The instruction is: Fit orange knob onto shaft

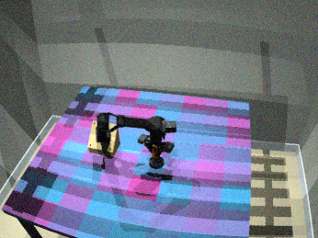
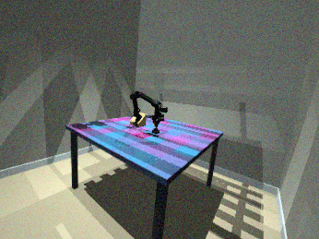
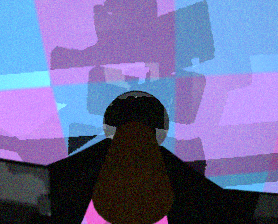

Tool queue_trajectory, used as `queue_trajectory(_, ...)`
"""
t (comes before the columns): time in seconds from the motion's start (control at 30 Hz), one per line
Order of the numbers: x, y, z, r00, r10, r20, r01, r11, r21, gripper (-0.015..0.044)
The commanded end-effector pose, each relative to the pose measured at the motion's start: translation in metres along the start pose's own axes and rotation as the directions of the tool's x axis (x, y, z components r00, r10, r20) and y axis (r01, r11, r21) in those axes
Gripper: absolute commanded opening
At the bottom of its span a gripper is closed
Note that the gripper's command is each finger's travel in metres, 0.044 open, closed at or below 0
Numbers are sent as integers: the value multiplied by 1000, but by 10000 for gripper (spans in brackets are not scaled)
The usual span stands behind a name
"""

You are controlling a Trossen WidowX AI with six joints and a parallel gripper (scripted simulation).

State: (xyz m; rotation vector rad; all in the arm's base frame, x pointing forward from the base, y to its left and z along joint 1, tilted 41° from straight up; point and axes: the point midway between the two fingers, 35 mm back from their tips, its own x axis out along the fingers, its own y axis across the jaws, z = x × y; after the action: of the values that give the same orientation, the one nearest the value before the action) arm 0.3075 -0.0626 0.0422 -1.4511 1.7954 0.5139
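Observation:
My gripper point(image 1: 155, 151) point(image 2: 157, 122) point(image 3: 134, 146) points down and is shut on the orange knob point(image 1: 155, 156) point(image 3: 132, 165), which looks dark brown in shadow. In the wrist view the knob hangs directly over the round dark pedestal point(image 1: 156, 164) point(image 2: 155, 132) point(image 3: 135, 106), covering its near part. The pedestal stands on the table near the middle. The knob hides the silver shaft, and I cannot tell whether the knob touches it. The knob's hole is not visible.
The table point(image 1: 207, 198) point(image 2: 177, 160) has a patchwork top of pink, blue and purple. The arm's tan base block point(image 1: 94, 141) point(image 2: 138, 119) stands to the left of the pedestal. Shifting shadows fall across the top.

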Motion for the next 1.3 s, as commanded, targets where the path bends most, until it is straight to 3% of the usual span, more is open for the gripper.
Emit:
queue_trajectory(0.0,-3,-3,1,1000,-7,-3,7,1000,1,0)
queue_trajectory(0.8,-3,2,0,1000,-7,-3,7,1000,1,0)
queue_trajectory(1.03,-4,0,0,1000,-7,-3,6,980,-197,0)
queue_trajectory(1.27,-3,-2,0,1000,-7,-3,6,978,-207,0)
